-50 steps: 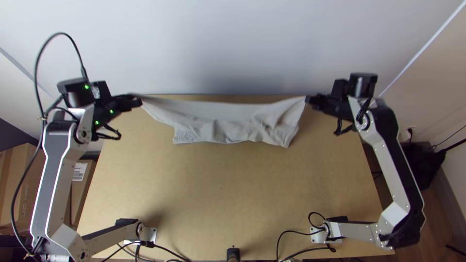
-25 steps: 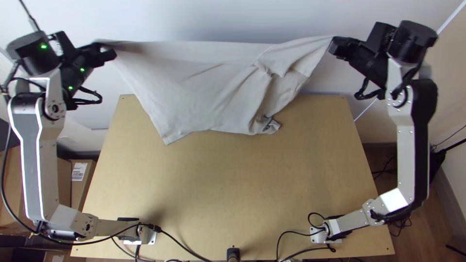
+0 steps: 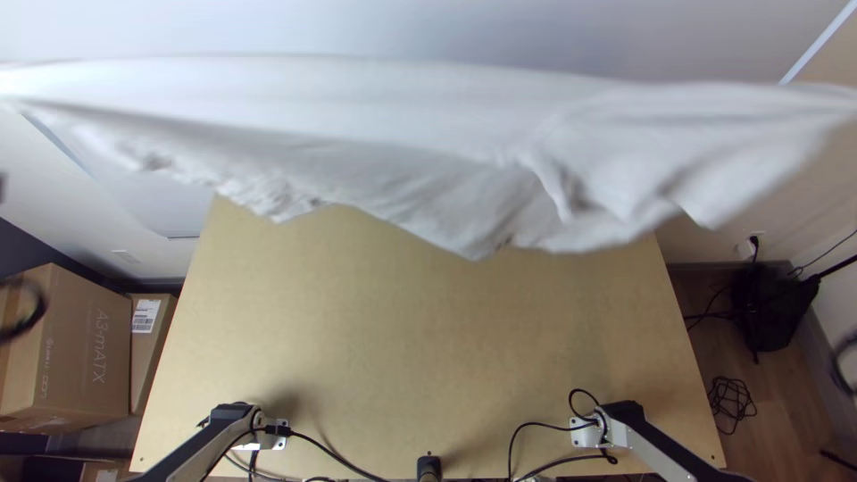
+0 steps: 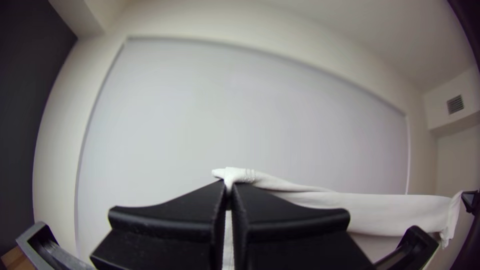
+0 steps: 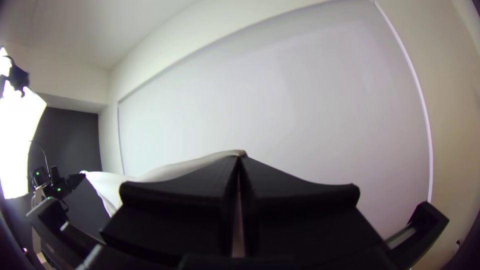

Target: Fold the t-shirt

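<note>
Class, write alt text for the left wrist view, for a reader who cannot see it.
A pale t-shirt hangs stretched between the left end effector, close up, its fingers shut on the cloth, and the right end effector, farther off. Behind is a large pale panel on the wall.

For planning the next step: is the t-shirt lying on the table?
No, the t-shirt hangs raised between the left gripper and the right gripper.
</note>
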Controlling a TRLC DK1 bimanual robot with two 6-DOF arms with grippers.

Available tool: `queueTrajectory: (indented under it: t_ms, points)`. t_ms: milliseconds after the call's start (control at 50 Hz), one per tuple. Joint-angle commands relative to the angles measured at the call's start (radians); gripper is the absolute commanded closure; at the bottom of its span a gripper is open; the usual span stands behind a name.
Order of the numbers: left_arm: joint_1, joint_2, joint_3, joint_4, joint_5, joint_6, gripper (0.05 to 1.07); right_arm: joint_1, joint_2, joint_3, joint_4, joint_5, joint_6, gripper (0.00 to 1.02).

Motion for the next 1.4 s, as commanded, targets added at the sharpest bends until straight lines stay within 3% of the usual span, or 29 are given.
queueTrajectory:
  t_ms: [0,360,660,820,940,1200,1380]
  points:
    - [0.023,-0.094,0.036,-0.004,-0.045,0.009,1.04,0.001,-0.067,0.020,0.004,0.017,0.033,1.00]
    - [0.034,-0.205,-0.254,-0.102,0.035,-0.043,1.05,0.001,-0.044,-0.080,-0.005,0.005,0.072,1.00]
    - [0.020,-0.352,-0.894,-0.047,0.131,-0.049,1.04,0.048,-0.122,-0.776,0.080,-0.009,0.086,1.00]
    - [-0.008,-0.363,-1.181,0.048,0.159,-0.039,1.04,0.053,-0.152,-1.169,0.264,-0.011,0.081,1.00]
    - [-0.054,-0.306,-1.325,0.140,0.159,-0.025,1.04,0.053,-0.083,-1.325,0.400,-0.011,0.081,1.00]
    - [-0.061,0.025,-1.380,0.373,0.148,0.017,1.04,0.027,0.207,-1.334,0.589,-0.011,0.078,1.00]
    - [-0.048,0.292,-1.317,0.501,0.148,0.036,1.04,-0.001,0.430,-1.213,0.624,-0.011,0.063,1.00]
